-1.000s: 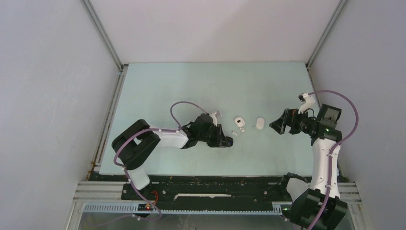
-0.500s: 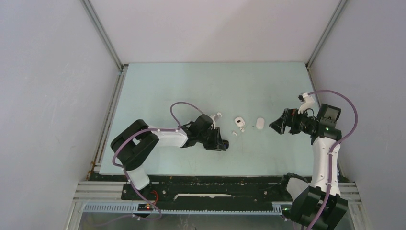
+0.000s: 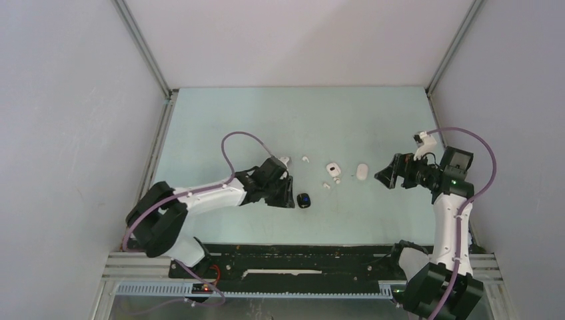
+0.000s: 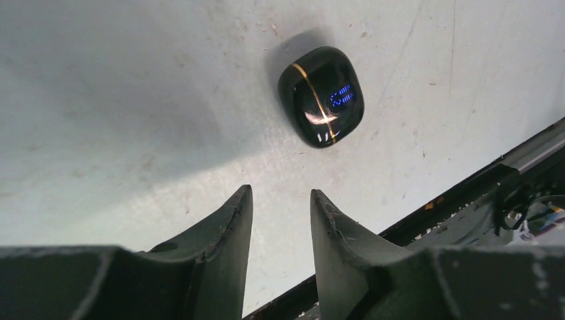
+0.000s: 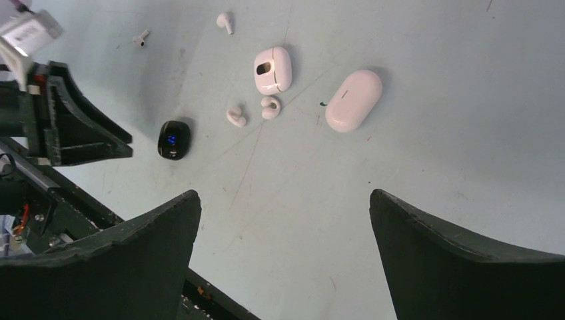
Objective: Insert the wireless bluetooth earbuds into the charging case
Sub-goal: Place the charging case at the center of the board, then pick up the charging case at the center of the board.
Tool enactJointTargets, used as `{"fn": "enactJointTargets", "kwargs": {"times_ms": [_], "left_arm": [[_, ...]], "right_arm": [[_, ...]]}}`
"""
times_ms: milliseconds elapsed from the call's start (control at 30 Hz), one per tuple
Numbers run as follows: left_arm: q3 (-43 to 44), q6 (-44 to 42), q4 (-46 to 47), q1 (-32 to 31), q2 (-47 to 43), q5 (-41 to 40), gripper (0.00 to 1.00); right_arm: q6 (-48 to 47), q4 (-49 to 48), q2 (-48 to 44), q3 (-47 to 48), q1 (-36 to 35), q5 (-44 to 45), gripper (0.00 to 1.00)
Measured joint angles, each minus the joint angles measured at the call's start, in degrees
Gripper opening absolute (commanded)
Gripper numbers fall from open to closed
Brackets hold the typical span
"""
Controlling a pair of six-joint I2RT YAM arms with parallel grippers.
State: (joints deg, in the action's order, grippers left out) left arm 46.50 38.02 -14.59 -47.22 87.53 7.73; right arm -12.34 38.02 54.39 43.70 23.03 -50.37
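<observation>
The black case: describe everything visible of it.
The black case is a small rounded pebble of glossy, plastic-looking material. It looks shut, with a thin gold line across it and a blue lit display on its upper face. It lies flat on the pale table, with nothing touching it. The left tool hangs just short of it, open and empty.

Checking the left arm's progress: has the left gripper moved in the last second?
Yes. The left gripper has drawn back to the left, farther from the oval white case, and the black case now lies clear of it.
</observation>
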Motion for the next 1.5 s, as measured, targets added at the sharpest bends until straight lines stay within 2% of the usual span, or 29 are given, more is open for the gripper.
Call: {"fn": "enactJointTargets", "kwargs": {"times_ms": [100, 167, 233, 400, 533, 767, 1033, 1233, 1500], "left_arm": [[-0.17, -2.03, -1.99, 0.0, -3.82, -2.84, 0.42], [-1.05, -2.54, -1.51, 0.02, -6.82, -4.61, 0.43], [-2.67, -2.58, 0.02, 0.02, -10.08, -6.16, 0.44], [-9.14, -1.77, 7.56, 0.04, -16.0, -8.09, 0.52], [-14.4, -1.53, 15.06, -0.9, -20.0, -8.2, 0.52], [-15.54, -2.56, 21.33, -3.5, -24.85, -9.49, 0.54], [-15.76, -2.6, 24.3, -5.79, -24.33, -10.62, 0.55], [-15.08, -3.41, 24.83, -7.65, -20.44, -10.51, 0.55], [-14.27, -3.52, 25.27, -8.04, -18.16, -10.32, 0.54]], "right_arm": [[-0.31, -0.94, -0.13, -0.07, -1.95, 1.75, 0.93], [-0.66, -1.88, -0.07, -0.07, -5.81, 4.35, 0.91], [-1.2, -2.73, 0.33, -0.04, -11.28, 6.93, 0.88], [-1.97, -4.76, 6.38, 1.01, -30.08, 17.03, 0.82], [-2.03, -6.16, 14.53, 4.13, -37.7, 23.15, 0.74], [-1.64, -9.35, 28.76, 12.22, -41.77, 30.73, 0.73], [-1.64, -10.08, 39.71, 18.71, -45.86, 35.28, 0.74], [-1.64, -10.29, 43.98, 20.37, -45.83, 37.94, 0.73], [-2.6, -10.62, 48.74, 20.74, -46.25, 39.93, 0.64]]}}
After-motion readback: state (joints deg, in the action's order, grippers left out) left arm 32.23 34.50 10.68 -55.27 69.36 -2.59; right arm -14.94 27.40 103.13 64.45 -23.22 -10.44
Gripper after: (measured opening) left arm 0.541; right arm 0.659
